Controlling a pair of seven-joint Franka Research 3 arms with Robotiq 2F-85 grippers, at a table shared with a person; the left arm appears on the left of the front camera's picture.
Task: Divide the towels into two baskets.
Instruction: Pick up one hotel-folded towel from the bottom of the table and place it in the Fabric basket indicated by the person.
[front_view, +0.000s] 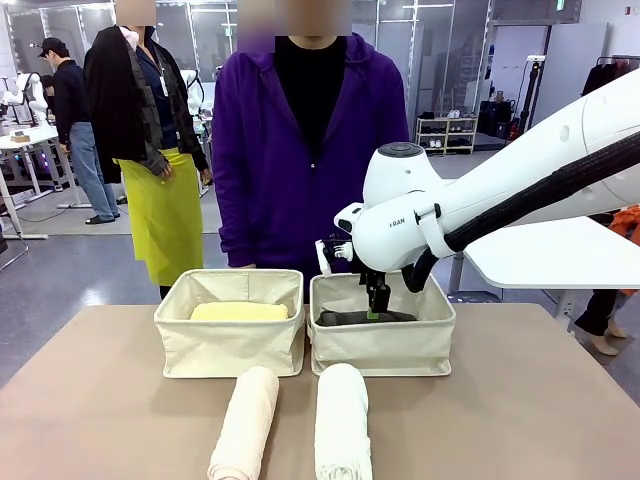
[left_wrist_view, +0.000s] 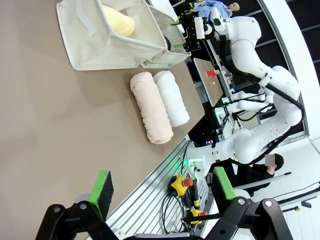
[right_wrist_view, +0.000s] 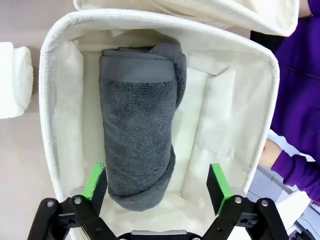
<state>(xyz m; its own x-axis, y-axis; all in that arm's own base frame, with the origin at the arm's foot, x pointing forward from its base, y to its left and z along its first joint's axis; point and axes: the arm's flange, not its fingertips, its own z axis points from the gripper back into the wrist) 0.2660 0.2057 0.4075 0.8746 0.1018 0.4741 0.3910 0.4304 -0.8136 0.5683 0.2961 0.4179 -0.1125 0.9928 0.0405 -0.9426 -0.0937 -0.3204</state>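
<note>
Right pincer (right_wrist_view: 155, 180) hangs wide open over the charcoal towel (right_wrist_view: 140, 140) lying in the right basket (right_wrist_view: 44, 70); left pincer (left_wrist_view: 162, 184) gapes wide above the surface (left_wrist_view: 55, 130).

Honestly not much to read here. The one bit I can half make out is some small dark lettering (front_view: 397, 222) on the white housing of the right arm (front_view: 520, 170), a little right of the middle of the front view. It looks like "RAN" with something in front of it that I can't resolve, so I won't call it a full word. There's also a small green sign (front_view: 558, 5) at the very top edge, upper right of that same view, but it's too tiny to read. In the left wrist view, anything printed on the gear in the upper right and lower middle is too small and sideways to tell.
</note>
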